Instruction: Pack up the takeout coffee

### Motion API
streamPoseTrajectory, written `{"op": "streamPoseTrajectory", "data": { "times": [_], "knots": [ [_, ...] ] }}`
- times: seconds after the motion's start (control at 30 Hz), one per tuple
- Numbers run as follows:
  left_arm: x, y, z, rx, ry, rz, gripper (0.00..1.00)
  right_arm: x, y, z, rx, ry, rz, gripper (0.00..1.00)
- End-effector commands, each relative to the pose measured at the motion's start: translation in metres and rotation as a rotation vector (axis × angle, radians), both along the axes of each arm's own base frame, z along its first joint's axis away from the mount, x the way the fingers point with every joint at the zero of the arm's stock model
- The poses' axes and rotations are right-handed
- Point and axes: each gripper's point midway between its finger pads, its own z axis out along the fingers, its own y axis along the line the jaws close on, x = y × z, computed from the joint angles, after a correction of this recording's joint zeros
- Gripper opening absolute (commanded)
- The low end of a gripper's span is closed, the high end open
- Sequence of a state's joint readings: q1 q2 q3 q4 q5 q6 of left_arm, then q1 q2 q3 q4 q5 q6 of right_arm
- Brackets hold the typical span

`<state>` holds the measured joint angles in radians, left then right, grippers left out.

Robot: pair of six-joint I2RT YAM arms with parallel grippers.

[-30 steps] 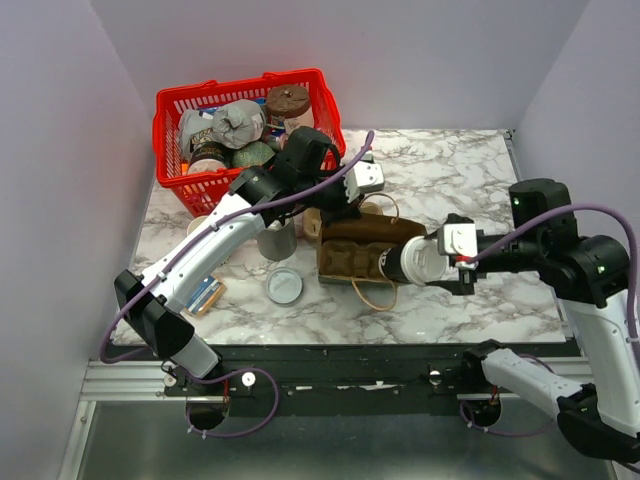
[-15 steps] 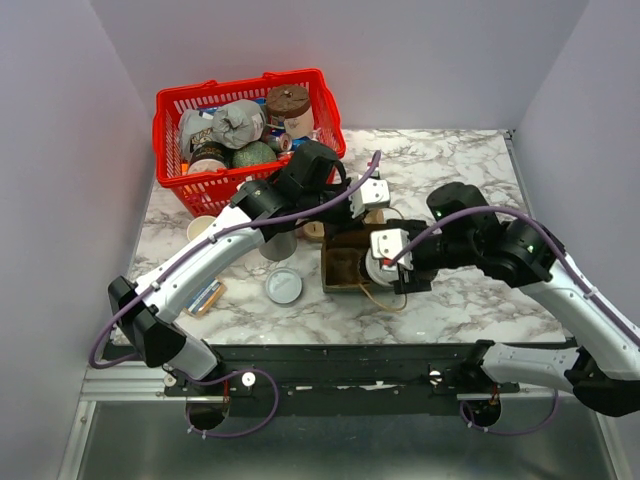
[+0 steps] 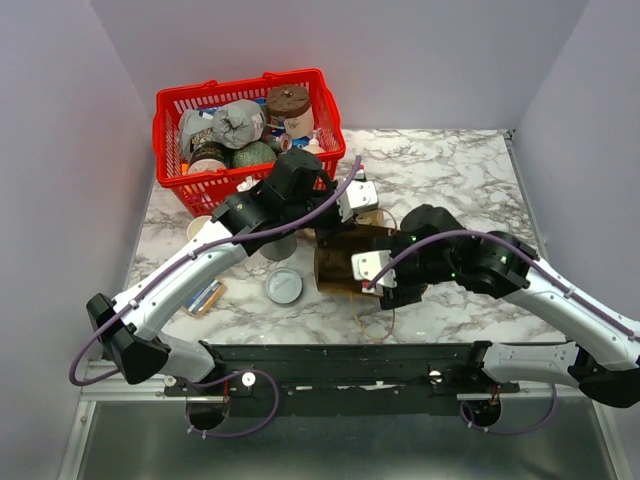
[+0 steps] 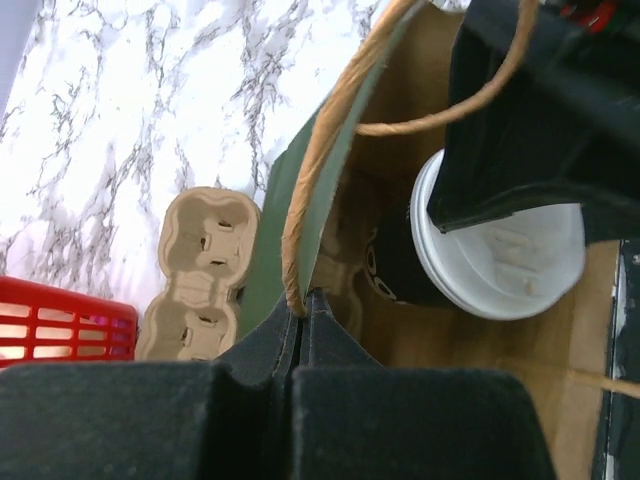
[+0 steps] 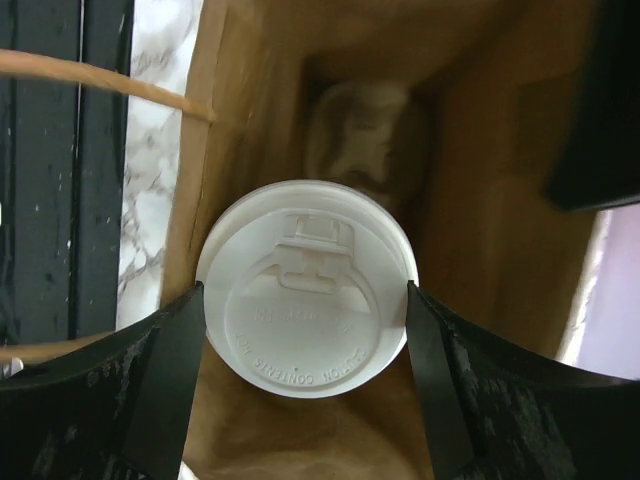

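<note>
The right gripper [image 5: 305, 345] clasps the takeout coffee [image 5: 305, 290] by its lid inside the paper bag [image 5: 480, 200] (jaws wide). The left gripper [image 4: 303, 305], fully closed, pinches the bag rim.

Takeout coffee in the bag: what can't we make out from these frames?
- Right wrist: takeout coffee shows only its lid; wall and base are hidden beneath, so seating is unknown.
- Top external: coffee hidden by the right arm and the paper bag.
- Left wrist: lid partly covered by the right jaws.
- Right wrist: pale shape deep in the bag, too blurred to name.
</note>
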<state>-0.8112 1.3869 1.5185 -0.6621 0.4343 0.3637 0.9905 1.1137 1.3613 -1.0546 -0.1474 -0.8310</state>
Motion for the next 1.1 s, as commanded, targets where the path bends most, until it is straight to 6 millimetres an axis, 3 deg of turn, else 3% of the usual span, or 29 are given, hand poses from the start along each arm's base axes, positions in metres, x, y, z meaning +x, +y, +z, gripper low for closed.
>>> {"op": "streamPoseTrajectory", "data": {
  "times": [0.0,0.13,0.17,0.37,0.53,0.6,0.77,0.83,1.07],
  "knots": [
    [-0.008,0.0,0.013,-0.068,-0.024,0.012,0.0,-0.005,-0.012,-0.013,-0.026,-0.001,-0.032,0.01],
    [-0.021,0.001,0.014,-0.106,-0.047,-0.008,0.0,-0.008,-0.016,-0.021,-0.032,0.016,-0.053,0.01],
    [-0.024,0.0,0.006,-0.102,-0.041,-0.007,0.0,-0.007,-0.015,-0.024,-0.032,0.016,-0.061,0.0],
    [-0.042,-0.014,0.002,-0.134,-0.037,-0.004,0.0,-0.003,-0.013,-0.042,-0.057,-0.02,-0.076,0.0],
    [-0.033,-0.015,0.005,-0.111,-0.096,0.067,0.0,-0.012,-0.026,-0.042,-0.033,-0.003,-0.105,0.01],
    [-0.03,-0.016,0.016,-0.115,-0.133,0.066,0.0,-0.012,-0.028,-0.044,-0.029,-0.019,-0.09,0.0],
    [-0.022,-0.015,0.032,-0.118,-0.188,0.084,0.0,-0.001,-0.016,-0.035,-0.001,-0.102,-0.051,0.01],
    [-0.022,-0.014,0.027,-0.107,-0.2,0.075,0.0,-0.001,-0.015,-0.042,-0.013,-0.099,-0.043,0.01],
    [-0.025,-0.01,-0.018,-0.039,-0.204,0.049,0.0,-0.009,-0.022,-0.076,-0.043,-0.067,-0.043,0.01]
  ]
}}
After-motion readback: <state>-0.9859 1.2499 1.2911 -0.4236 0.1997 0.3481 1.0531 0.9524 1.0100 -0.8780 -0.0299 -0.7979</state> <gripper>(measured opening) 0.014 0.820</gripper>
